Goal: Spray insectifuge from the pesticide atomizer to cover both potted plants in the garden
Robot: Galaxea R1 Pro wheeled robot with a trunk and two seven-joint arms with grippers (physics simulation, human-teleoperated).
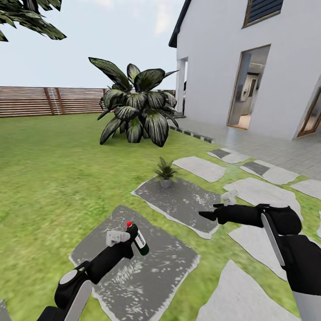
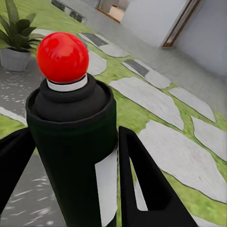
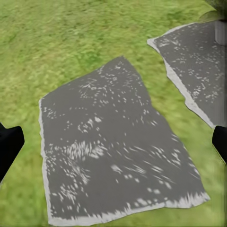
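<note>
Gripped by the left end effector over a grey paving slab, the pesticide atomizer looks light, rigid and smooth-sided; holding its body below the red spray head seems safest. Two plants stand ahead. Right end effector hangs spread wide, holding nothing.

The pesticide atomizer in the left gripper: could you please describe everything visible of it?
The pesticide atomizer is a small dark green cylindrical bottle with a white label patch, a black shoulder, a white collar and a glossy red ball-shaped top. It looks like smooth plastic. The left gripper holds it by the body between its black fingers, lifted above a grey stone slab, tilted in the head view.
</note>
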